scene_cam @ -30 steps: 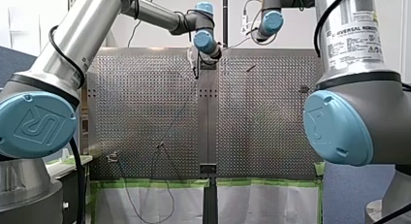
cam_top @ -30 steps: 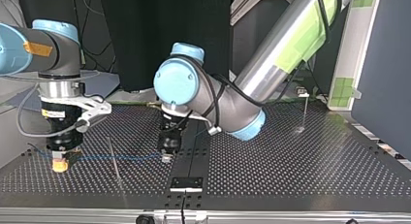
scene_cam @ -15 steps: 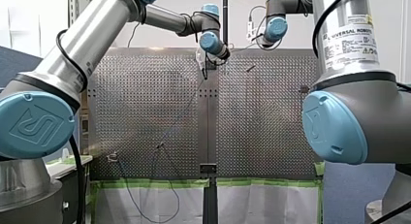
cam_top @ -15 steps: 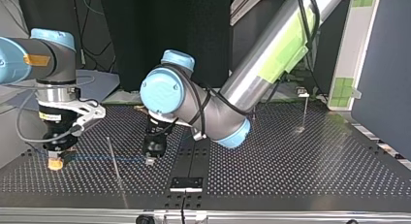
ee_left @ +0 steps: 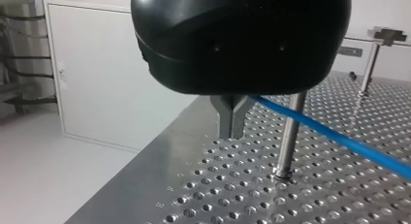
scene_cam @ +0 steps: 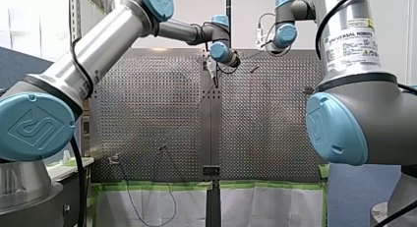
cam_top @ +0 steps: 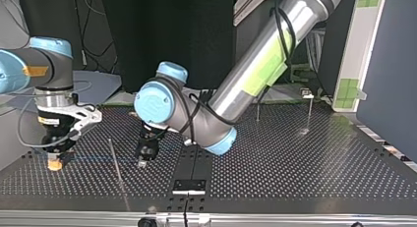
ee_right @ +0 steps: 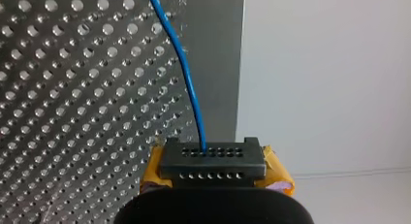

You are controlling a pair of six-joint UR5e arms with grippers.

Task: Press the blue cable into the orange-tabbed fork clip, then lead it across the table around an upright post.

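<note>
Perforated tabletop (cam_top: pixel 295 158) — blue cable (cam_top: pixel 98 159) pinched by left end effector (cam_top: pixel 142 163) and right end effector (cam_top: pixel 55 163). Top view: post (cam_top: pixel 118 170) at left's 9 o'clock; wrap likely pending.

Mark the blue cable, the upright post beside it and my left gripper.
blue cable (ee_left: pixel 339 140), left wrist view, mid-span just past the post.
upright post (ee_left: pixel 291 136), left wrist view, middle of its shaft.
left gripper (ee_left: pixel 232 132), left wrist view, between its fingertips.

Perforated table (scene_cam: pixel 147 99); green tape (scene_cam: pixel 147 185) along edge.
</note>
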